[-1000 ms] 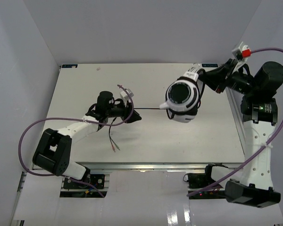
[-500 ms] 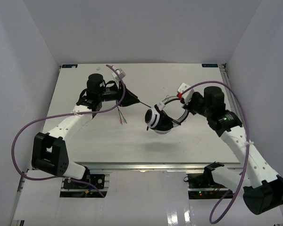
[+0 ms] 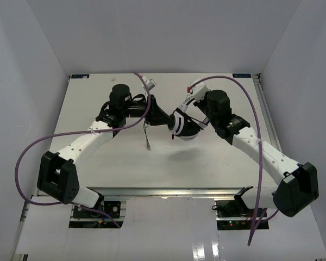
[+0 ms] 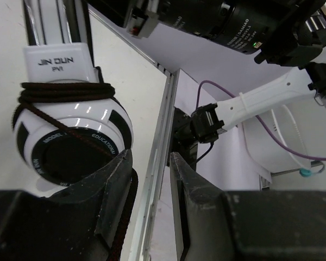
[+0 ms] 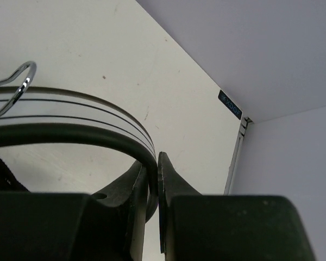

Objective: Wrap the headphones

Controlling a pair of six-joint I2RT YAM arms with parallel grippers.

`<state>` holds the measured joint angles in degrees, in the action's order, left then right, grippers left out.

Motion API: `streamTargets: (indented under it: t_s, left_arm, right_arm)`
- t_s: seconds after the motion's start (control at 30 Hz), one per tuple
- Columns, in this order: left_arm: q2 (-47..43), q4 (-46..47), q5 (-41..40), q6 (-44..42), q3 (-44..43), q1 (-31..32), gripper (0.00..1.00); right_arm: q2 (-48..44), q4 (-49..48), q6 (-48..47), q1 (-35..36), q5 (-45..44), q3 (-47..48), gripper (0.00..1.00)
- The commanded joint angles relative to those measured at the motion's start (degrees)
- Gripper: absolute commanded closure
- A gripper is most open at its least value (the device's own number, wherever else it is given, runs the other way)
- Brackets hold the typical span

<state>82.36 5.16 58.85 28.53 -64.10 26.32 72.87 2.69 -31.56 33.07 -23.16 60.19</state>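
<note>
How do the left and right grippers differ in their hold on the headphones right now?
Right gripper: fingers closed on the headband of the headphones. Left gripper: fingers apart, the cord only running along one finger. The right is at the band; the left faces the cord-wrapped cup. Both hang close to the headphones, above the table.

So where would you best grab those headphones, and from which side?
Probably the thin headband, approached from the side away from the cups, as the right gripper has it. That slim strip fits between the fingers; the cups are round, wide and wound with cord.
</note>
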Motion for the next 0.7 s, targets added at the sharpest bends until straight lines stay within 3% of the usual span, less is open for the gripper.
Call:
streamTargets:
  t_s: [0.0, 0.1, 0.17, 0.27, 0.3, 0.33, 0.37, 0.4, 0.5, 0.53, 0.67]
  left_arm:
    - [-0.1, 9.8, -4.6, 12.8, 2.5, 5.0, 0.94]
    - [0.4, 11.4, -13.1, 16.6, 2.1, 7.0, 0.93]
    - [0.6, 10.9, -17.6, 18.3, 1.2, 7.1, 0.91]
    - [0.3, 7.4, -24.4, 19.6, -0.9, 7.2, 0.84]
    - [0.3, 5.9, -27.4, 20.0, -1.5, 7.2, 0.76]
    - [0.1, 5.9, -27.5, 20.3, -1.5, 7.2, 0.76]
    - [-0.2, 5.0, -30.5, 20.7, -2.0, 7.5, 0.67]
    - [-0.3, 4.7, -31.8, 21.2, -2.2, 7.8, 0.64]
    - [-0.3, 4.2, -33.2, 22.8, -2.0, 9.5, 0.60]
    - [-0.2, 3.9, -33.9, 22.9, -1.7, 9.9, 0.52]
    - [-0.4, 2.1, -35.6, 21.1, -0.6, 12.7, 0.50]
  right_arm:
    - [4.8, -3.1, 18.9, -0.7, -10.6, 9.2, 0.92]
    - [5.7, 0.7, 24.2, 0.4, -5.6, 12.3, 0.92]
    - [6.4, -0.2, 23.1, 1.7, -7.5, 13.0, 0.92]
    - [6.8, -0.1, 23.3, 2.1, -8.5, 13.6, 0.92]
    - [6.6, 0.0, 23.6, 2.1, -8.3, 13.5, 0.92]
    - [6.6, 0.0, 23.7, 2.1, -8.3, 13.3, 0.92]
    - [6.8, 0.2, 24.1, 2.5, -8.5, 13.0, 0.92]
    - [7.0, 0.2, 24.3, 2.7, -8.8, 12.9, 0.92]
    - [9.2, 0.6, 25.0, 2.7, -10.2, 13.8, 0.92]
    - [9.6, 0.9, 25.5, 2.6, -10.2, 14.2, 0.92]
    - [12.1, 3.0, 26.8, 2.7, -9.8, 17.7, 0.92]
